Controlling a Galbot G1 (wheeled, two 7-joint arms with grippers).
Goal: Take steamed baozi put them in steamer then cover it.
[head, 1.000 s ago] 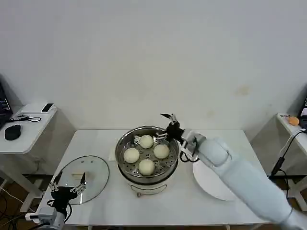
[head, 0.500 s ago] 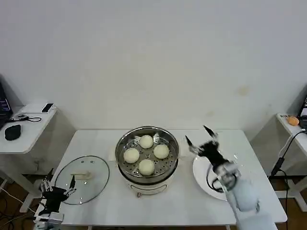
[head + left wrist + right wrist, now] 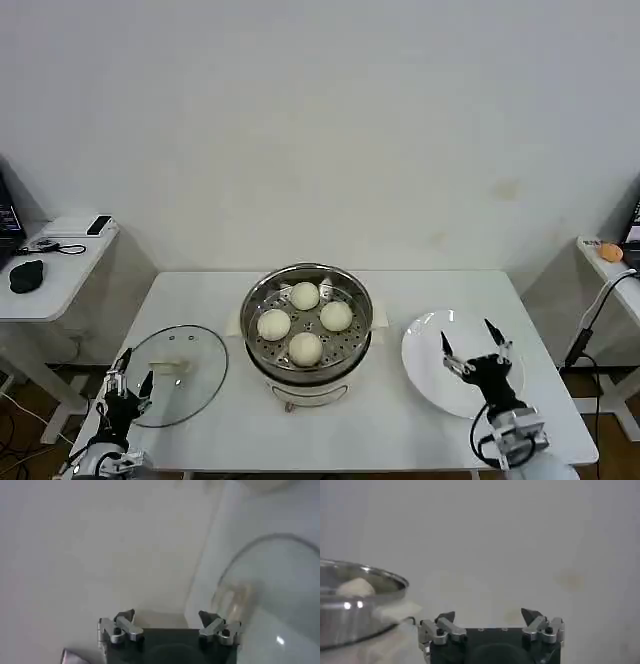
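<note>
Four steamed baozi (image 3: pixel 305 320) sit in the steamer (image 3: pixel 306 362); the glass cover (image 3: pixel 172 374) lies flat on the worktop (image 3: pixel 340 430) beside it. It looks rigid, slippery and breakable, best taken by its bar handle (image 3: pixel 173 368). The left claw (image 3: pixel 122 385) hangs spread at its near edge; the right claw (image 3: pixel 477 356), also spread, hangs over the plate (image 3: pixel 425 360).

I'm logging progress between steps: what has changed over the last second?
The right end effector, open and empty, pulled back from the steamer rim to above the white plate. The left end effector dropped slightly by the cover. All four baozi and the cover stayed put.
</note>
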